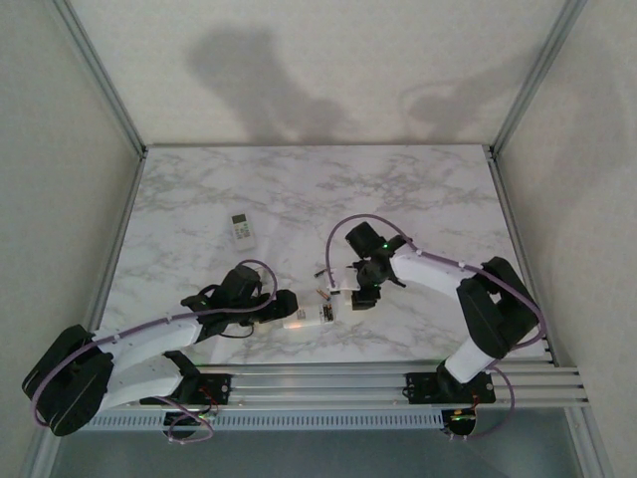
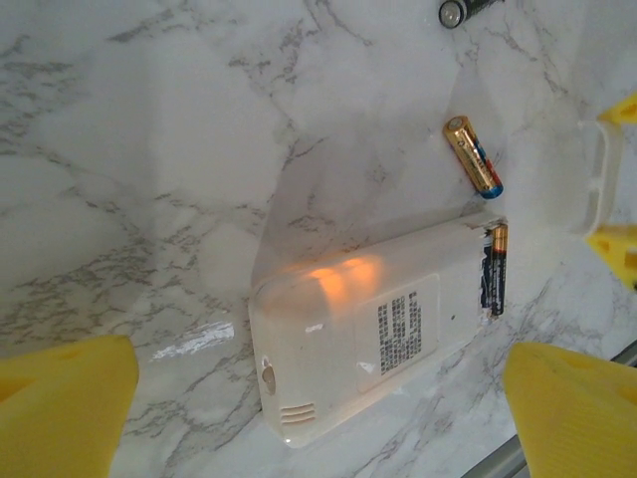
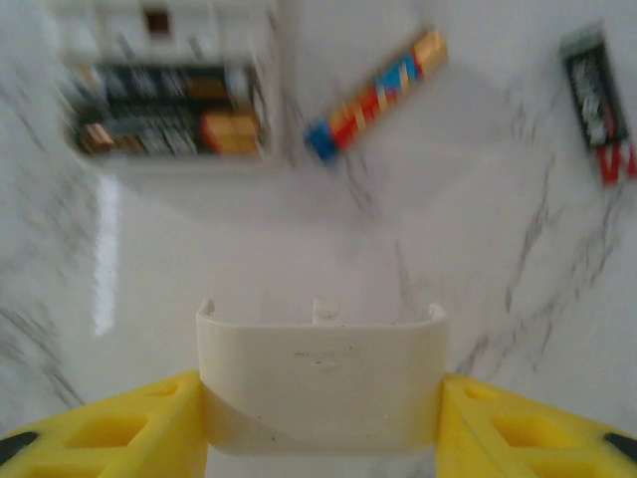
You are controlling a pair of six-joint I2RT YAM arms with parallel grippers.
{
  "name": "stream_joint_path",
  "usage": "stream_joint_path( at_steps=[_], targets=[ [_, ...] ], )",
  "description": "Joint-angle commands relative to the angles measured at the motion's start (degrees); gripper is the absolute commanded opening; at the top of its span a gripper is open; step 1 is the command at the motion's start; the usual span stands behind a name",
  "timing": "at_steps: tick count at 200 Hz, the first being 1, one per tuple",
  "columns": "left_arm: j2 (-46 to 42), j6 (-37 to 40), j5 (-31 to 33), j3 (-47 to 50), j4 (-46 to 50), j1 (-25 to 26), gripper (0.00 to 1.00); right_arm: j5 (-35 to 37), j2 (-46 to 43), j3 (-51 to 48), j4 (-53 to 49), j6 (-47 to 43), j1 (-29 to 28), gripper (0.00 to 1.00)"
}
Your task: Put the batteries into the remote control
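The white remote control [image 2: 368, 339] lies face down near the table's front edge [image 1: 309, 317]. Its end compartment is uncovered, with two batteries [image 3: 164, 110] lying inside it. My left gripper [image 2: 318, 368] stands open, its yellow fingers [image 2: 70, 398] wide on either side of the remote and clear of it. My right gripper [image 3: 320, 383] is shut on the white battery cover [image 3: 320, 368], held just beyond the remote's open end [image 1: 360, 297]. A coppery loose battery [image 2: 473, 156] and a dark battery [image 2: 463, 10] lie on the marble past the compartment.
A second, smaller white remote [image 1: 242, 230] lies farther back on the left of the marble table [image 1: 418, 189]. Metal frame posts [image 1: 100, 75] and grey walls close in the sides. A rail [image 1: 398, 378] runs along the near edge.
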State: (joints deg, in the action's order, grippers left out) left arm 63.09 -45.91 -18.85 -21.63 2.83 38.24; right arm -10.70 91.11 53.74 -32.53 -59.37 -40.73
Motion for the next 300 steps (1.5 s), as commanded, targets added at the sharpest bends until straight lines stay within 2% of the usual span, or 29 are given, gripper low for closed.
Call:
stream_joint_path(
  at_steps=[1, 38, 93, 211, 265, 300],
  targets=[
    [-1.9, 0.1, 2.8, -0.4, 1.1, -0.5, 0.95, -1.7, -3.2, -0.3, -1.3, 8.9, -3.1, 0.56],
    [-2.3, 0.5, 3.2, -0.2, 1.4, -0.4, 0.95, -1.0, -3.7, 0.0, -1.9, 14.1, -8.0, 0.56],
    [-3.2, 0.0, 3.3, 0.5, 0.8, -0.4, 0.95, -0.6, 1.2, 1.3, 0.0, 17.1, -11.2, 0.56],
    [-3.5, -0.2, 3.7, 1.3, 0.8, -0.4, 0.96, -0.9, 6.3, 3.5, 1.2, 16.8, -12.2, 0.57],
    [-3.1, -0.1, 3.6, 1.5, 0.4, -0.4, 0.96, -0.9, 9.0, 4.7, -0.6, 17.1, -13.5, 0.66],
    [-3.4, -0.1, 3.7, 1.6, 0.5, -0.5, 0.96, -1.9, 7.8, 4.0, -0.5, 16.7, -13.5, 0.69]
  ],
)
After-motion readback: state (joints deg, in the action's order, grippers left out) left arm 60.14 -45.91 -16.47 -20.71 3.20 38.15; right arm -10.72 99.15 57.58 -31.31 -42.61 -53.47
